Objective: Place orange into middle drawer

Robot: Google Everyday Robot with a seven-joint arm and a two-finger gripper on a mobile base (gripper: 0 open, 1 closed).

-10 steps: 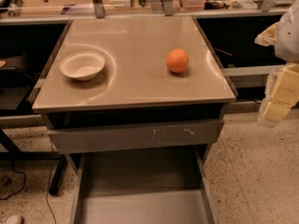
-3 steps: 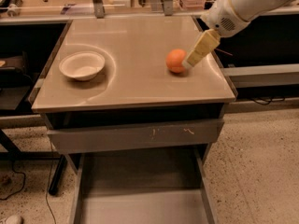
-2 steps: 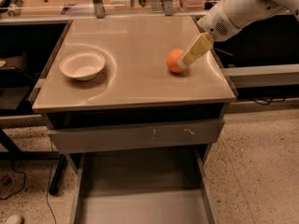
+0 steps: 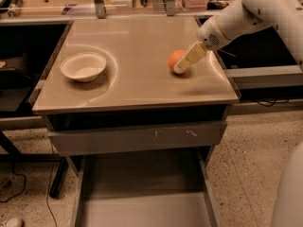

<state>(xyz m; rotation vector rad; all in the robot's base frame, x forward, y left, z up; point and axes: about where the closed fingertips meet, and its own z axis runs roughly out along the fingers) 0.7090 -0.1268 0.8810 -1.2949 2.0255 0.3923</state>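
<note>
One orange, small, round, smooth-skinned, sits on the tabletop toward its right side, not in any drawer. Gripper, pale yellow, long and flat-sided, slants down-left from the wrist and overlaps the orange's right half, its tip low against the fruit near the surface; cannot tell whether it is clamped on the orange or only against it. One arm, white, rounded shell, comes in from the upper right corner, angled down to a round wrist joint just right of the orange. Tabletop is a smooth, glossy tan slab, square with rounded corners, showing soft reflections. One white bowl, shallow, round, matte, stands on the left side, well apart from the orange. Two drawers below: upper drawer, closed, grey flat front with a few pale scratches; under it the middle drawer, pulled out, wide and shallow, grey metal, plain flat floor, thin side walls. Speckled terrazzo floor to the right.
</note>
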